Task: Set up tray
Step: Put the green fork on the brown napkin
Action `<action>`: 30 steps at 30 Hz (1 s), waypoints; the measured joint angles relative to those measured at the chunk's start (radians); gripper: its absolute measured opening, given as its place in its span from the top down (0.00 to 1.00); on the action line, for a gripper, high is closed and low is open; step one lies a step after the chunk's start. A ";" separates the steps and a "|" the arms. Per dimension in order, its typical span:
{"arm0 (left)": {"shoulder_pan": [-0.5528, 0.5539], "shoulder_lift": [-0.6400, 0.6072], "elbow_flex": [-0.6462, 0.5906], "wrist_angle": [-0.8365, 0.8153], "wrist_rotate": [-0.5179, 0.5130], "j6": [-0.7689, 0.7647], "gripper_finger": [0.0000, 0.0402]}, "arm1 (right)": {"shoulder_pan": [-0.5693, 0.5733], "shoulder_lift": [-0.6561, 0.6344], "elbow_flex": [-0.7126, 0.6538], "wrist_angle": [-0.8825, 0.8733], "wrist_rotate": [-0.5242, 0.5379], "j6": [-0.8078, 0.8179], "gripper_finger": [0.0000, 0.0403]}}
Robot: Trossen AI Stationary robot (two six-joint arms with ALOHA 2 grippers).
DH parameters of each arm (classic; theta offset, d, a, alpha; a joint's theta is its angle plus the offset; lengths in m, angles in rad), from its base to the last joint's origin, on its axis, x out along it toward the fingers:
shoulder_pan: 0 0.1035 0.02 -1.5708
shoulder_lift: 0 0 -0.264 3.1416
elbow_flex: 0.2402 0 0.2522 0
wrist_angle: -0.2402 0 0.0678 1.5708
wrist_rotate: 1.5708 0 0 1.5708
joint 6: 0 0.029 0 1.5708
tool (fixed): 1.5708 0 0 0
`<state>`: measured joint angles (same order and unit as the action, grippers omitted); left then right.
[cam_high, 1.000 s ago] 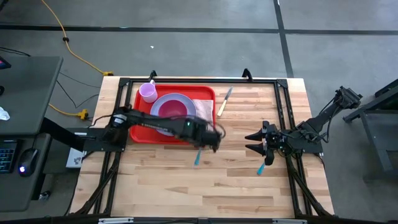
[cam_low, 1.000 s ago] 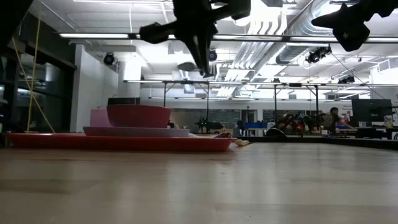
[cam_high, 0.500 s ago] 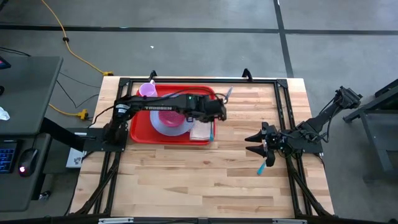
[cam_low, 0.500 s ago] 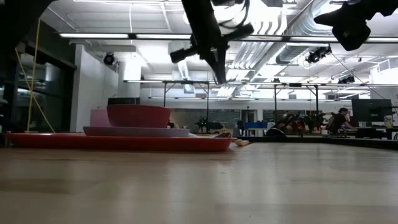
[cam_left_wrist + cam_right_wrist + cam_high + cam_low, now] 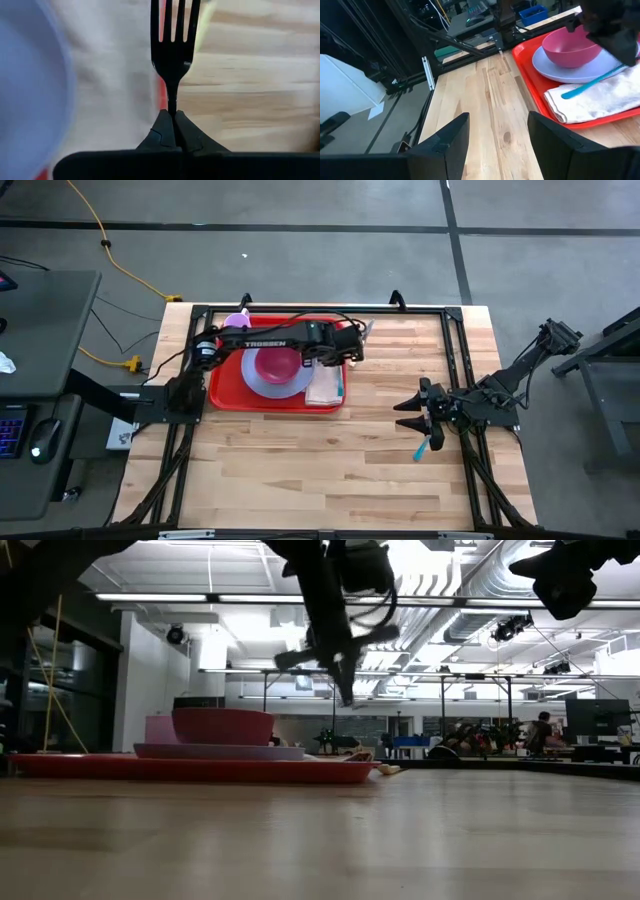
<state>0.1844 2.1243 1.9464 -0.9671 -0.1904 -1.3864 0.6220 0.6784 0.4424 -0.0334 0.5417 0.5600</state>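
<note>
A: From the front edge of the bench [image 5: 300, 480] we first met the right claw [image 5: 408, 410], at about four o'clock, fingers partly open and holding nothing, with a teal utensil [image 5: 424, 446] lying just beside it.

B: And the left claw [image 5: 170, 131]?

A: Clamped shut on a fork [image 5: 171, 45], hanging over the white napkin [image 5: 322, 388] on the tray [image 5: 222, 385], which sat at about eleven o'clock.

B: So how far had we got?

A: We judged it well along: the lavender plate [image 5: 275, 382], pink bowl [image 5: 276, 362] and small cup [image 5: 236, 323] were on the tray. The fork was not yet laid down, and a knife [image 5: 366, 332] lay off the tray at one o'clock.

B: Any writing?

A: "TROSSEN" along the left arm [image 5: 270, 340].
</note>
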 joint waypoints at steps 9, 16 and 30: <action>0.031 0.058 0.000 -0.026 0.031 0.047 0.97 | 0.000 0.000 0.000 0.000 0.000 0.006 0.55; 0.045 0.088 -0.004 -0.082 0.059 0.082 0.97 | 0.000 -0.001 0.000 0.000 0.000 0.012 0.55; 0.058 0.130 -0.001 -0.081 0.076 0.108 0.96 | 0.000 0.000 0.000 0.000 0.000 0.012 0.55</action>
<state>0.2422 2.2539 1.9451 -1.0479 -0.1144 -1.2787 0.6220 0.6781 0.4423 -0.0334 0.5419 0.5718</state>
